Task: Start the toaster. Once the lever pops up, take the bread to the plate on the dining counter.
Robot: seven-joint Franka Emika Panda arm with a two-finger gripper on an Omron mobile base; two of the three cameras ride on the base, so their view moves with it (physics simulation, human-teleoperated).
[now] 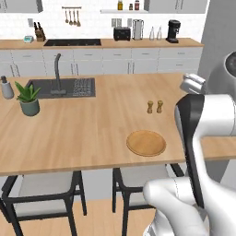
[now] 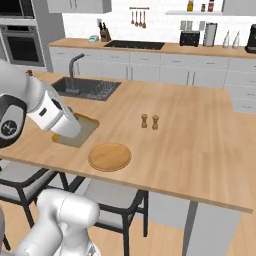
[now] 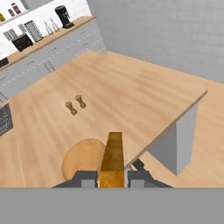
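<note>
My gripper (image 3: 113, 178) is shut on the bread (image 3: 113, 157), a thin slice seen edge-on with its orange-brown crust rising between the finger tips. In the right base view the bread (image 2: 82, 129) hangs from the hand over the dining counter (image 2: 190, 145), just left of the plate (image 2: 110, 156). The round wooden plate (image 3: 81, 158) lies just left of and beyond the held slice, near the counter's front edge (image 1: 69, 161); it also shows as the plate (image 1: 146, 143) in the left base view. The black toaster (image 1: 122, 33) stands far off on the back worktop.
Two small wooden shakers (image 1: 155, 107) stand behind the plate. A dark sink with a tap (image 1: 62, 86) and a potted plant (image 1: 28, 99) are on the counter's left. Chairs (image 1: 44, 189) are tucked under the front edge.
</note>
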